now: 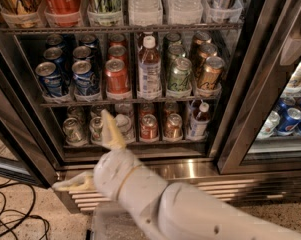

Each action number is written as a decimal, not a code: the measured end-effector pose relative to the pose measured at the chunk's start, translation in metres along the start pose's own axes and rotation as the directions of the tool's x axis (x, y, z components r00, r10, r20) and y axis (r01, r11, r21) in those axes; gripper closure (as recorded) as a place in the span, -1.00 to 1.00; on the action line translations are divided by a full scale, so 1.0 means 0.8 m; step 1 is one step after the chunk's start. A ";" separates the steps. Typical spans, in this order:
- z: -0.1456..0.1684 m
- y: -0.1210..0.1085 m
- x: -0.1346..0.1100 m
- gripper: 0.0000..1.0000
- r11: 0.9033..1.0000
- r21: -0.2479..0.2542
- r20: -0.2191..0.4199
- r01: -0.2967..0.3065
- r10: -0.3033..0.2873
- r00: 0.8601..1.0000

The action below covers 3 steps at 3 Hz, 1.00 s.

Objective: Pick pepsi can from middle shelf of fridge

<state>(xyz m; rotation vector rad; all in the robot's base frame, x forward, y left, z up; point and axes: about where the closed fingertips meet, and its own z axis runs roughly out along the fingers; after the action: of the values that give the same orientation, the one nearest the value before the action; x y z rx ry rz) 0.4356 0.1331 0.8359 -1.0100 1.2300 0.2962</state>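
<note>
- Far left lane: the pepsi can [50, 79], blue, upright, at the front of the middle shelf [127, 102] of the fridge [240, 84].
- Just beside it, right: a second blue can [84, 77], also front row.
- Below that shelf, in front of the lower left cans: the gripper [80, 150]. Fingers spread wide, one pointing up, one pointing left, holding nothing; well apart from the pepsi can.
- Same shelf, further right: red can [116, 76], bottle [149, 69], green can [179, 75], gold can [210, 74].
</note>
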 end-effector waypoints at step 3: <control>0.078 0.155 -0.034 -1.00 0.992 -0.009 0.167 -0.128 0.128 0.978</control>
<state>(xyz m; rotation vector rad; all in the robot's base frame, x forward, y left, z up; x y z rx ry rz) 0.3814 0.2588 0.7999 -0.8867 1.1433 0.4712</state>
